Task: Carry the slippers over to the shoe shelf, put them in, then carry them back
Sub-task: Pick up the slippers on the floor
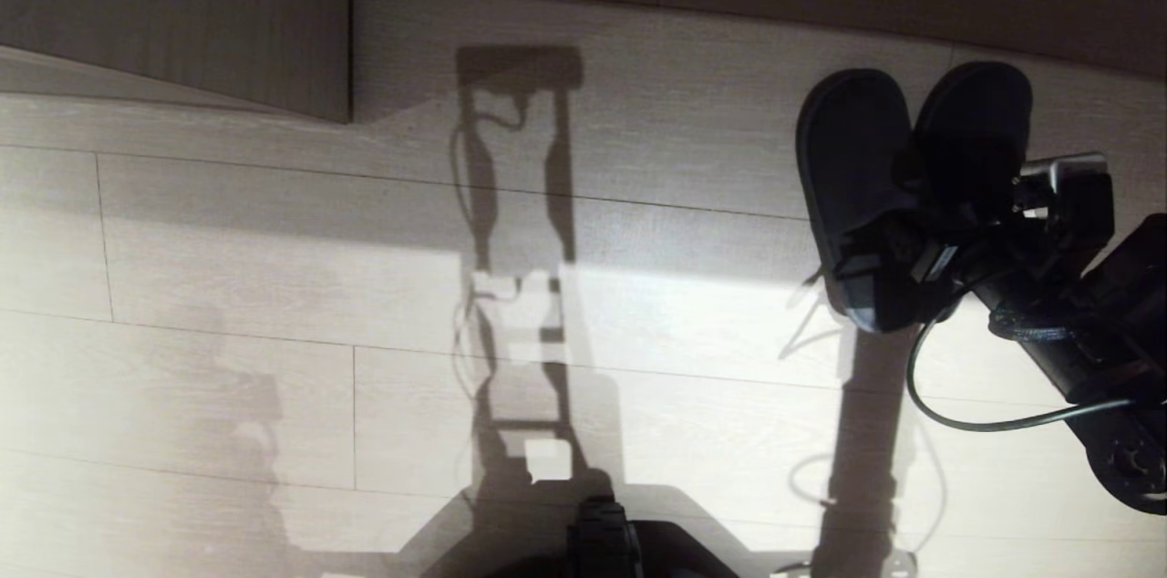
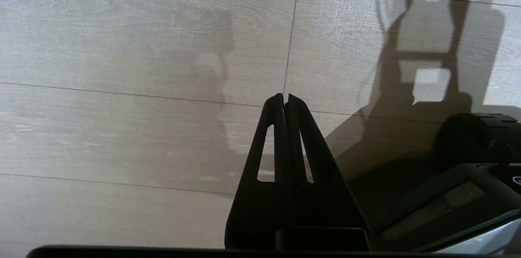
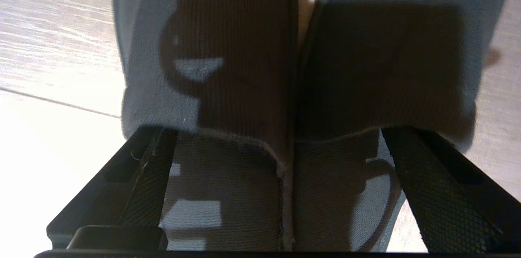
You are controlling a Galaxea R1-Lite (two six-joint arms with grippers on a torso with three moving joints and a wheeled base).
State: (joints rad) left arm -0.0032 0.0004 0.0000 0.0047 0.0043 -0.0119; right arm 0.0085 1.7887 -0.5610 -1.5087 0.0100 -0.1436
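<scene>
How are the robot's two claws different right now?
The right gripper has its fingers spread wide, while the left gripper has its fingers pressed together. The right gripper straddles the slippers at their open heel ends, while the left gripper has only bare floor before it. Both are black with tapering fingers.

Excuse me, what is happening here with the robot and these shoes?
The right end effector is open around the heel ends of the slippers, which lie side by side on the wooden floor. Its fingers stand on either side of the pair. The left end effector hangs shut over bare floor, holding nothing.
</scene>
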